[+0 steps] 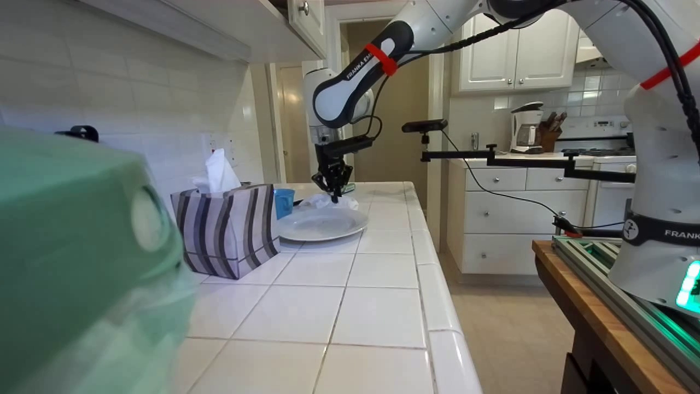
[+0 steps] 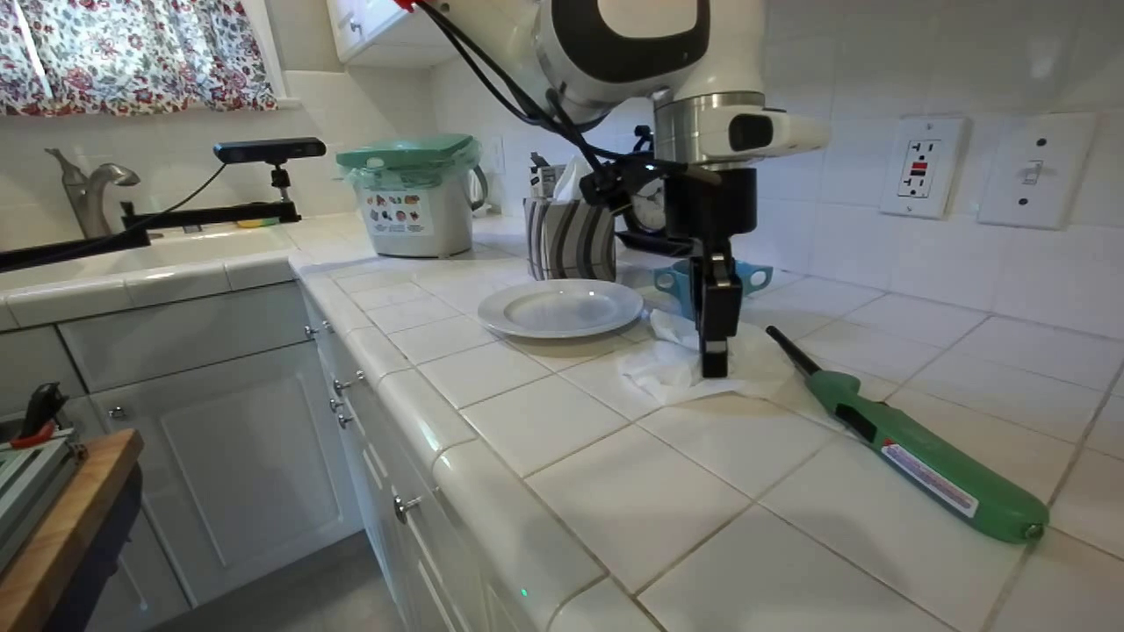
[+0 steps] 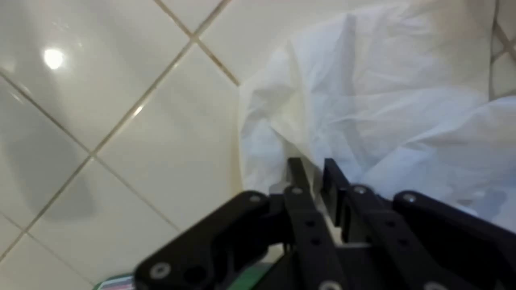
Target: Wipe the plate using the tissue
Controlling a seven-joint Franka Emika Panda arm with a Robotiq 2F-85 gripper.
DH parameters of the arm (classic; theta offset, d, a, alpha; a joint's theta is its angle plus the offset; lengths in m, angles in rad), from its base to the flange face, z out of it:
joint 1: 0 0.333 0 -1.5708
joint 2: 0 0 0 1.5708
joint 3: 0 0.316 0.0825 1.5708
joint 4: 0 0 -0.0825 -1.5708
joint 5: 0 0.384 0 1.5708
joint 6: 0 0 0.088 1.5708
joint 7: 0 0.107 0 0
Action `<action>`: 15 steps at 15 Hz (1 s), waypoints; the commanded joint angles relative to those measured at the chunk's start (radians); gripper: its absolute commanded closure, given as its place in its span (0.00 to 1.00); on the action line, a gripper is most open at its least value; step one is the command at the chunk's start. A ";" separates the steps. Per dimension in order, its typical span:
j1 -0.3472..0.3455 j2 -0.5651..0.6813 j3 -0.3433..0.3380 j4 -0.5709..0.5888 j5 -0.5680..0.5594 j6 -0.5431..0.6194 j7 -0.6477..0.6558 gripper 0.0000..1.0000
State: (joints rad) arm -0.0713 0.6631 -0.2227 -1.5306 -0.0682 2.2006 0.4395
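Observation:
The pale white plate lies flat on the tiled counter, seen in both exterior views (image 1: 322,225) (image 2: 562,309). The crumpled white tissue lies spread on the tiles beside the plate, in both exterior views (image 1: 313,202) (image 2: 663,369) and large in the wrist view (image 3: 395,108). My gripper points straight down over the tissue, its tips at or very near it, in both exterior views (image 1: 334,200) (image 2: 716,373). In the wrist view the gripper (image 3: 313,165) has its fingers a narrow gap apart. A tissue fold shows between and beyond the tips; it does not look pinched.
A striped tissue box (image 1: 224,235) (image 2: 571,239) stands by the plate near the wall. A blue cup (image 1: 284,202) (image 2: 673,285) stands behind the tissue. A green lighter (image 2: 940,461) lies beside the tissue. A green-lidded bin (image 2: 406,202) stands further along the counter.

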 commanded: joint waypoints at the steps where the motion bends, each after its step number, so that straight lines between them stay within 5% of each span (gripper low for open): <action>1: 0.006 -0.040 0.008 0.006 0.003 -0.028 -0.013 0.52; 8: 0.059 -0.273 0.036 -0.053 -0.061 -0.243 -0.066 0.01; 15: 0.053 -0.393 0.118 -0.068 -0.028 -0.412 -0.216 0.00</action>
State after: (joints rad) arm -0.0047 0.3267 -0.1356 -1.5620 -0.1097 1.8141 0.3052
